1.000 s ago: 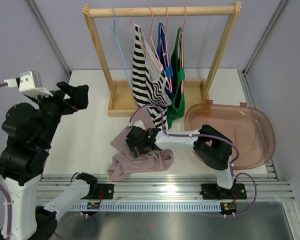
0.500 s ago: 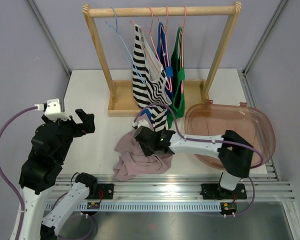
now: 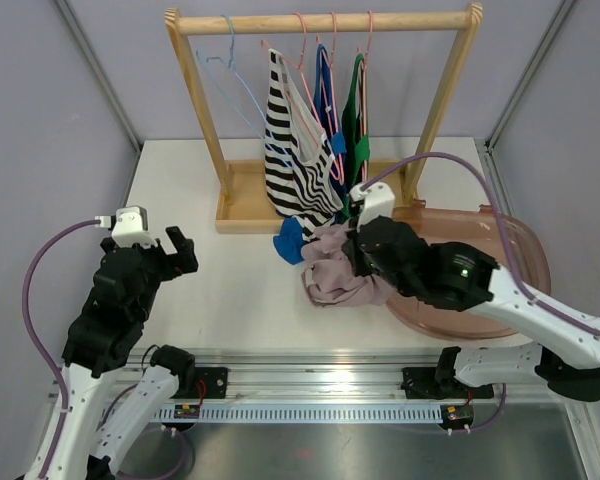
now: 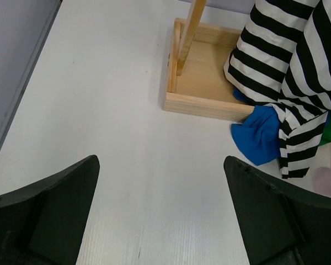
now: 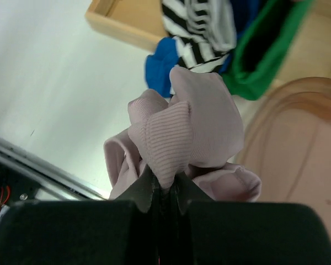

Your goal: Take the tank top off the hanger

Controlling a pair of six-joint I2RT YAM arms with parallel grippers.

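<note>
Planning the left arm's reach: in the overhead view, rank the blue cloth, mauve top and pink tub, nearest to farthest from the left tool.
1. Blue cloth, at centre.
2. Mauve top, just right of it.
3. Pink tub, far right.

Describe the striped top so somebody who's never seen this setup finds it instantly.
Find the wooden rack at the table's far side. Of what hangs there, the striped top is leftmost, the only one with black and white bands.
</note>
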